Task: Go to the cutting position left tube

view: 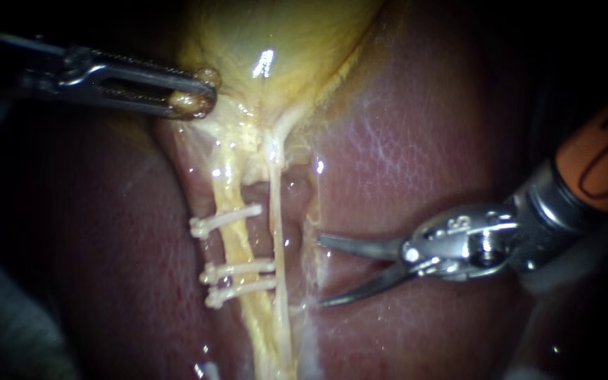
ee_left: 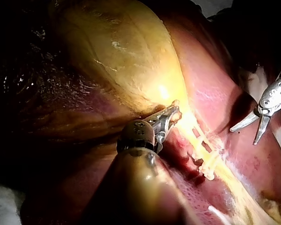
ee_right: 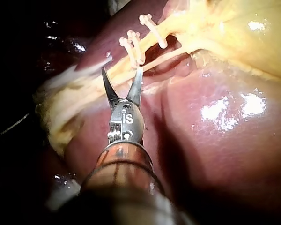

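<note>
The left tube is yellowish and runs down from the gallbladder, crossed by three white clips: one upper, two close together lower down. A thin pale right tube lies beside it. My right instrument comes in from the right with curved blades open, their tips just right of both tubes and apart from them, level with the lower clips. In the right wrist view those blades stand open just short of the clips. My left instrument is shut on the gallbladder's lower edge, holding it up and left.
Dark red liver surrounds the tubes on both sides, wet and glistening. In the left wrist view my left instrument grips the gallbladder, and the right instrument stands beyond the clips.
</note>
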Robot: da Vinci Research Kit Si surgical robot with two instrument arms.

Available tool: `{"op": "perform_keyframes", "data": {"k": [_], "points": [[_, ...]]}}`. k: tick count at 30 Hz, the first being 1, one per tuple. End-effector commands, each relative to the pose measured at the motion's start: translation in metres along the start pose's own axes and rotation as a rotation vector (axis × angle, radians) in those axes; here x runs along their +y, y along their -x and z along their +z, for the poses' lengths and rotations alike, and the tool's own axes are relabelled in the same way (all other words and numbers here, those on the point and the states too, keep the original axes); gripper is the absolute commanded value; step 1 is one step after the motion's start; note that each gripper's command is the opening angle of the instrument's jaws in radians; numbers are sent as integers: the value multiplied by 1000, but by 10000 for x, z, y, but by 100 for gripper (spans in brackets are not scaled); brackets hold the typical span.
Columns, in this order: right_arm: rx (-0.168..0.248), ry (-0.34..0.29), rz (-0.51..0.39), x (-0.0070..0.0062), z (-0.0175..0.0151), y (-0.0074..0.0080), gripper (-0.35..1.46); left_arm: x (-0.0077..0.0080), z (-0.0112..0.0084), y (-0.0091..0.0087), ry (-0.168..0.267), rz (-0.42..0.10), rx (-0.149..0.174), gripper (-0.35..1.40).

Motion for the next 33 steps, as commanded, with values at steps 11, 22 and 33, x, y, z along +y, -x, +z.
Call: {"op": "perform_keyframes", "data": {"k": [11, 22, 33], "points": [[-8, -6, 31, 26, 25, -7, 126, 1, 1, 0, -1, -1, 1, -35], [-64, -38, 33, 42, 65, 12, 126, 1, 0, 0, -1, -1, 1, -35], [-78, -63, 24, 61, 86, 22, 126, 2, 0, 0, -1, -1, 1, -35]]}}
